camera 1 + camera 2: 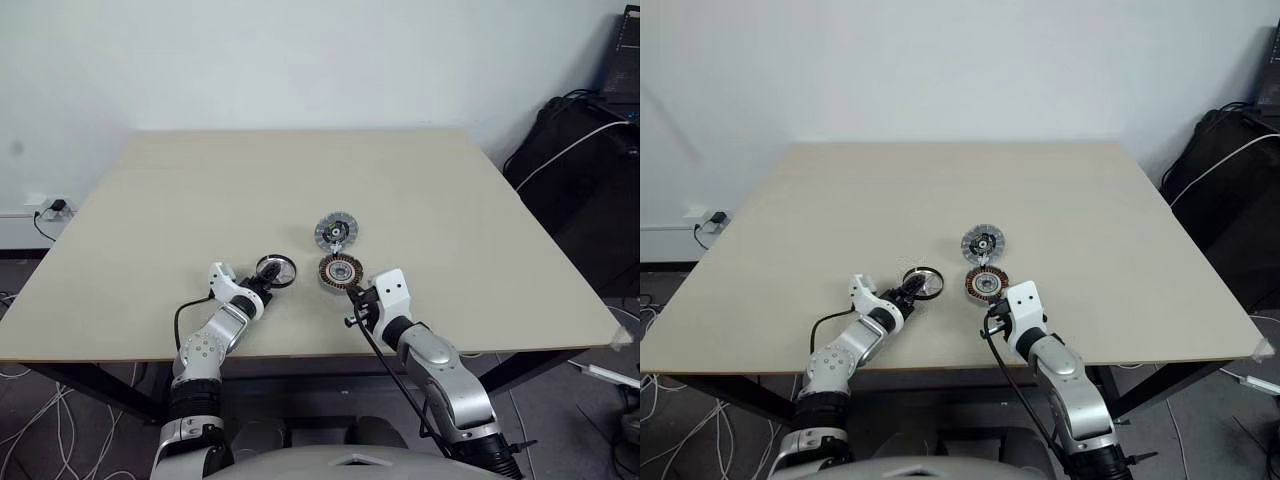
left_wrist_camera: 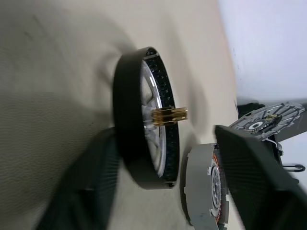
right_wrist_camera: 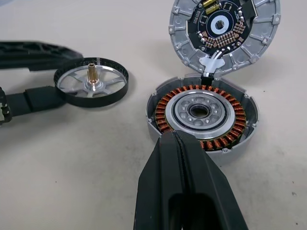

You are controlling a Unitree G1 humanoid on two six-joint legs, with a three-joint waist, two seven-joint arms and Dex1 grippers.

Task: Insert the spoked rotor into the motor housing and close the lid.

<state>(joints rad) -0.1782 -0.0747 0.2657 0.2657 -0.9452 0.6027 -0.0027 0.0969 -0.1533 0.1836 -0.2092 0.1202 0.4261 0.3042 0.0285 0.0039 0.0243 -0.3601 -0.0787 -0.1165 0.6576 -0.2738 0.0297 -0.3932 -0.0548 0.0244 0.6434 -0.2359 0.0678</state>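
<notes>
The spoked rotor, a dark-rimmed ring with silver spokes and a brass shaft, lies flat on the table left of the motor housing. The housing shows copper windings around a silver centre. Behind it the lid, a ribbed silver disc with a circuit board inside, lies open. My left gripper is open, its fingers flanking the rotor. One finger is at the rim and the other stands apart. My right gripper is shut on nothing, tips at the housing's near edge.
The parts sit near the front edge of the tan table. Black equipment with cables stands off the table's right side. A wall socket is at the far left.
</notes>
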